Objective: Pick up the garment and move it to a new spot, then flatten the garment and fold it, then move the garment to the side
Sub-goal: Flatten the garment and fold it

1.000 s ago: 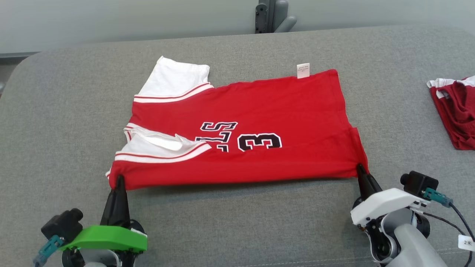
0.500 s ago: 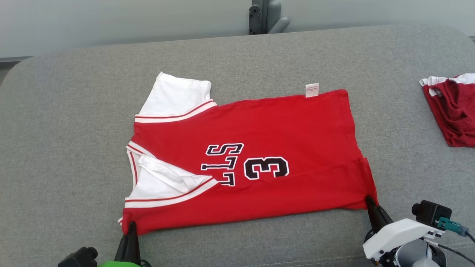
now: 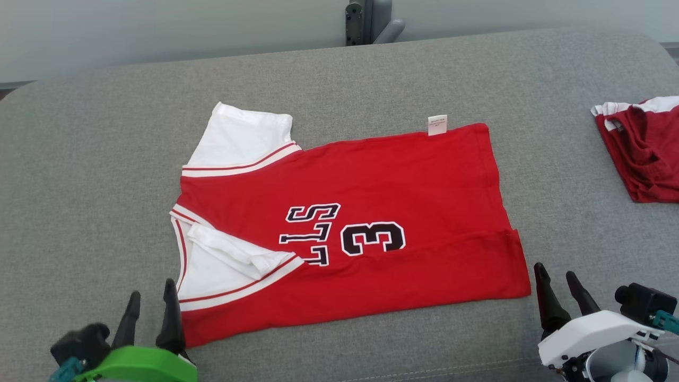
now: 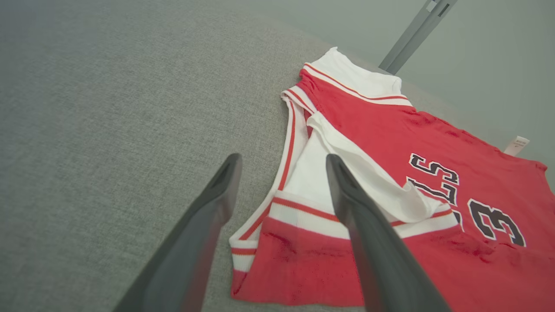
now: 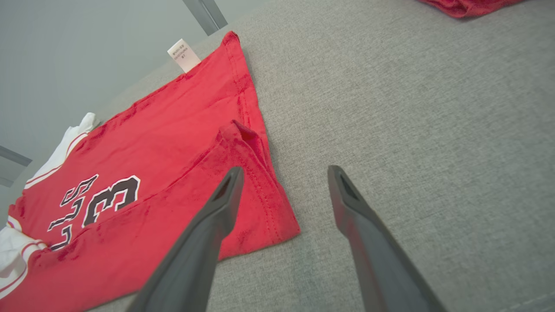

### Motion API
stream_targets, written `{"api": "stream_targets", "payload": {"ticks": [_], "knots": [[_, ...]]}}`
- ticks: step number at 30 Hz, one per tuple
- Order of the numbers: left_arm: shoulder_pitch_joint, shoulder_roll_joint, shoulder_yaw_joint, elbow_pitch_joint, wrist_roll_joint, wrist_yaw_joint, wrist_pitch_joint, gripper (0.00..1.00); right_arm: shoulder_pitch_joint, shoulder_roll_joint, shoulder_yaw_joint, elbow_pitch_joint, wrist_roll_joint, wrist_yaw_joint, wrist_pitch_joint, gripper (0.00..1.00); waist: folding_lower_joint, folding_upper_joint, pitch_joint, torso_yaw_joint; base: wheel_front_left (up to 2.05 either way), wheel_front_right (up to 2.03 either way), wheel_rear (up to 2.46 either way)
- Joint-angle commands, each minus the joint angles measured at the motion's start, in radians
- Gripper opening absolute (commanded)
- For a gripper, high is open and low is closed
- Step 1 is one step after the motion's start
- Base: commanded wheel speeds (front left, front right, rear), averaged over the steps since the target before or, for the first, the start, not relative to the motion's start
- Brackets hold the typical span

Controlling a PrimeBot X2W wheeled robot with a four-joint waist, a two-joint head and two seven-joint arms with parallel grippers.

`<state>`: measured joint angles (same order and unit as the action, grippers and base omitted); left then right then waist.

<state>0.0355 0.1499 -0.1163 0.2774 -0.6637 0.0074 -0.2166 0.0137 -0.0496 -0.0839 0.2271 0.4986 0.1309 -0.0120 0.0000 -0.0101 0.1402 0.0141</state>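
Across the head view from nine o'clock to three o'clock lay a grey fabric-covered surface (image 3: 95, 159). At its centre the red garment (image 3: 403, 175), a sports jersey, was spread flat on its side. The far white sleeve pointed toward twelve o'clock and the hem toward three o'clock. The near part of the jersey was folded over, so black lettering and a numeral 3 (image 3: 373, 239) showed on top.

At three o'clock a second, crumpled red-and-white garment (image 3: 644, 154) lay well apart from the jersey.

At seven o'clock the left gripper (image 3: 152, 289), under a green wrist cover, pointed its two dark fingers toward twelve o'clock. The fingers were spread and held nothing. In the left wrist view the left gripper (image 4: 282, 160) straddled the jersey's near shoulder corner, with one finger over the white sleeve and the other over bare grey fabric.

At five o'clock the right gripper (image 3: 554, 270), under a white wrist cover, also pointed toward twelve o'clock, just beside the near hem corner. Its fingers were parted and empty. In the right wrist view the right gripper (image 5: 285, 171) had one finger over the red corner and the other over bare surface.

Whether any fingertip touched the cloth could not be told.

At the jersey's far edge, toward one o'clock, a small white label (image 3: 437, 124) stuck out.
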Motion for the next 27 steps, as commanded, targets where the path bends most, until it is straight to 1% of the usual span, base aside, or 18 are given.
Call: {"api": "stream_targets", "payload": {"ticks": [1,6,8,11,15,18,23,25,27], "knots": [[-0.046,0.028,-0.005,-0.014,0.032,0.004,0.01,1.0,0.001,-0.002,-0.009,-0.026,-0.019,0.0,-0.006,1.0,0.0,0.0101,0.009,-0.013,0.0,0.0,0.0],[-0.202,0.116,-0.043,-0.027,0.096,-0.013,0.093,1.0,-0.044,-0.002,0.01,-0.11,-0.051,0.0,0.015,1.0,0.0,0.0101,0.052,-0.043,0.0,0.0,0.0],[-0.29,0.148,-0.06,-0.014,0.115,-0.028,0.137,1.0,-0.07,-0.002,0.029,-0.138,-0.062,0.0,0.026,1.0,0.0,0.0101,0.083,-0.056,0.0,0.0,0.0],[-0.427,0.199,-0.081,0.023,0.162,-0.036,0.191,1.0,-0.119,-0.002,0.063,-0.181,-0.084,0.0,0.04,1.0,0.0,0.0101,0.141,-0.082,0.0,0.0,0.0],[-0.604,0.221,-0.115,0.092,0.207,-0.057,0.233,1.0,-0.18,-0.002,0.098,-0.226,-0.102,0.0,0.047,1.0,0.0,0.0101,0.225,-0.107,0.0,0.0,0.0],[-0.714,0.228,-0.14,0.173,0.232,-0.068,0.253,1.0,-0.223,-0.001,0.131,-0.248,-0.106,0.0,0.047,1.0,0.0,0.0101,0.279,-0.124,0.0,0.0,0.0],[-0.863,0.224,-0.162,0.308,0.266,-0.07,0.274,1.0,-0.281,-0.002,0.19,-0.283,-0.116,0.0,0.044,1.0,0.0,0.0101,0.353,-0.155,0.0,0.0,0.0],[-0.91,0.221,-0.165,0.357,0.273,-0.054,0.279,1.0,-0.3,-0.001,0.211,-0.299,-0.121,0.0,0.044,1.0,0.0,0.0101,0.374,-0.163,0.0,0.0,0.0],[-0.93,0.219,-0.166,0.383,0.272,-0.051,0.284,1.0,-0.308,-0.001,0.22,-0.306,-0.126,0.0,0.045,1.0,0.0,0.0101,0.383,-0.167,0.0,0.0,0.0]]}}
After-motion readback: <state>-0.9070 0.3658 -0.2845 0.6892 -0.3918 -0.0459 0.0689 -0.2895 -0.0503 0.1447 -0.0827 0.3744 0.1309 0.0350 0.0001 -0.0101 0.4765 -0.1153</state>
